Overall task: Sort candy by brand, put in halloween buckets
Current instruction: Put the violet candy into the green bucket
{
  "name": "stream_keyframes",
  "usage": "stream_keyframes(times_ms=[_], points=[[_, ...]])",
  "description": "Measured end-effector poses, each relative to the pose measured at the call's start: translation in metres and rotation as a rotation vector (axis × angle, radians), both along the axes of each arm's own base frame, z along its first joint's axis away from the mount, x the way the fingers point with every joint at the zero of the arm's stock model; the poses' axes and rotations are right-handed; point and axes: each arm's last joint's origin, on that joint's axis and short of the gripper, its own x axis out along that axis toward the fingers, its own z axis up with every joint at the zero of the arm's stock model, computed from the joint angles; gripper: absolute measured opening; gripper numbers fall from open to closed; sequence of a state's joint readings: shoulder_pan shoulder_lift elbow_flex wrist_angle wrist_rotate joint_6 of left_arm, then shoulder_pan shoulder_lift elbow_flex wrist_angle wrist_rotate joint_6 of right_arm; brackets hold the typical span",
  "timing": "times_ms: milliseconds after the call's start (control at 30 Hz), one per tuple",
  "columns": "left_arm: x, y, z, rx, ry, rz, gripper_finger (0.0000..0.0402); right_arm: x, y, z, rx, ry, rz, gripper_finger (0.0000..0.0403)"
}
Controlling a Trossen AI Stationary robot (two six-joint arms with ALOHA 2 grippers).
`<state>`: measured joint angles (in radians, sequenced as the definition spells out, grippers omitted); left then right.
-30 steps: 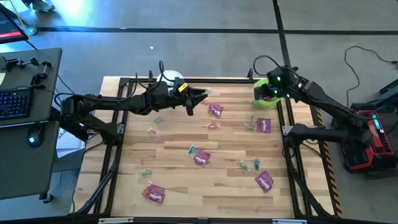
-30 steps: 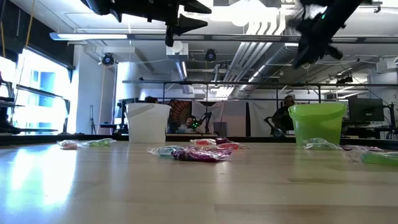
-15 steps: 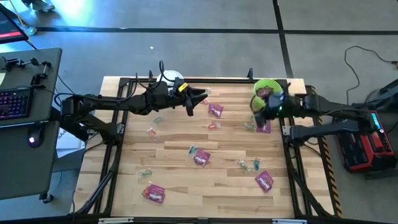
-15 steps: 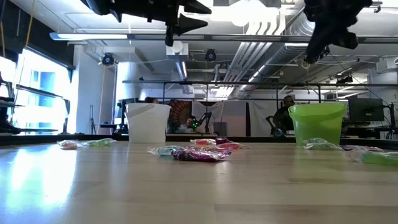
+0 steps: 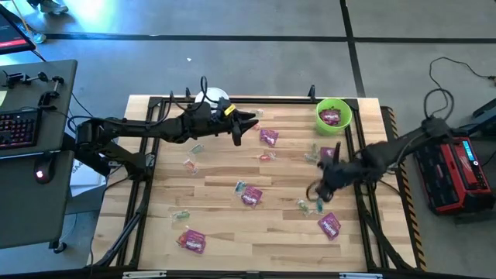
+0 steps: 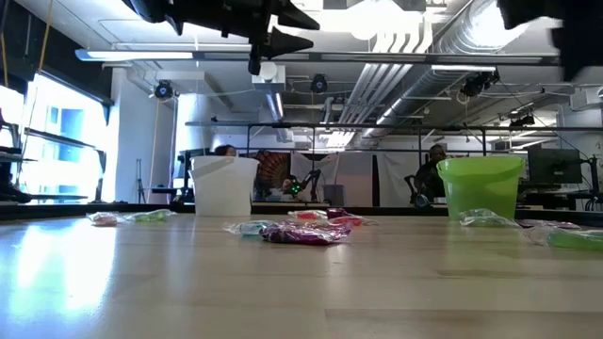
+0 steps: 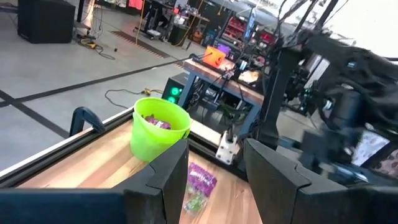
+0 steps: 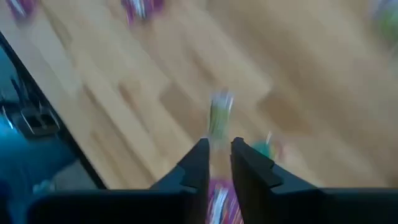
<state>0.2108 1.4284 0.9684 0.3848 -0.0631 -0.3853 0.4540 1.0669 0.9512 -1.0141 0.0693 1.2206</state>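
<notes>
Magenta packets [image 5: 269,137] [image 5: 251,197] [image 5: 330,225] and small clear-wrapped pieces [image 5: 191,164] lie scattered flat on the wooden table [image 5: 217,178]. The lime green bucket [image 5: 334,114] stands at the far right with magenta packets inside. The white bucket [image 5: 211,98] stands at the far edge, partly under my left arm. My left gripper [image 5: 246,124] hangs open and empty above the table's far middle. My right gripper [image 5: 313,191] hovers over the near right, a narrow gap between its fingers, close to two greenish pieces [image 5: 304,205]. It holds nothing.
A black frame rail [image 5: 359,178] runs along the table's right side, under my right arm. In the low view the white bucket [image 6: 224,185] and green bucket [image 6: 480,185] stand behind the candy. A desk with a keyboard [image 5: 19,128] stands left of the table.
My right gripper has left the spot over the green bucket. It has swung toward the table's near edge and down, and is now over the greenish pieces at the near right. The candy and buckets have kept their places.
</notes>
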Motion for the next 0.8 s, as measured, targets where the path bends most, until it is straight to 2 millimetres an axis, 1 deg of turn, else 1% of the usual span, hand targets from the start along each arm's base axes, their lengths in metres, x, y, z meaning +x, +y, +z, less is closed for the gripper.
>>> stream_keyframes(times_ms=[167,233,300,400,533,667,800], points=[[0.0,0.0,-0.003,0.008,0.029,-0.002,0.0149,0.007,0.033,-0.024,0.068,0.186,0.023,0.0125],[0.0,0.0,-0.003,0.007,0.035,-0.002,0.0149,0.01,0.045,-0.035,0.075,0.262,0.042,0.0146],[0.0,0.0,-0.003,0.014,0.037,-0.003,0.0149,0.013,0.055,-0.046,0.076,0.334,0.04,0.0158],[0.0,0.0,-0.003,0.016,0.037,-0.003,0.0149,0.019,0.068,-0.062,0.115,0.42,0.04,0.0162],[0.0,0.0,-0.003,0.024,0.038,-0.003,0.0149,0.028,0.08,-0.079,0.113,0.439,0.015,0.0163],[0.0,0.0,-0.003,0.024,0.038,-0.003,0.0149,0.032,0.086,-0.095,0.077,0.485,-0.015,0.0163],[0.0,0.0,-0.003,0.024,0.038,-0.004,0.0149,0.034,0.092,-0.11,0.034,0.53,0.003,0.0163]])
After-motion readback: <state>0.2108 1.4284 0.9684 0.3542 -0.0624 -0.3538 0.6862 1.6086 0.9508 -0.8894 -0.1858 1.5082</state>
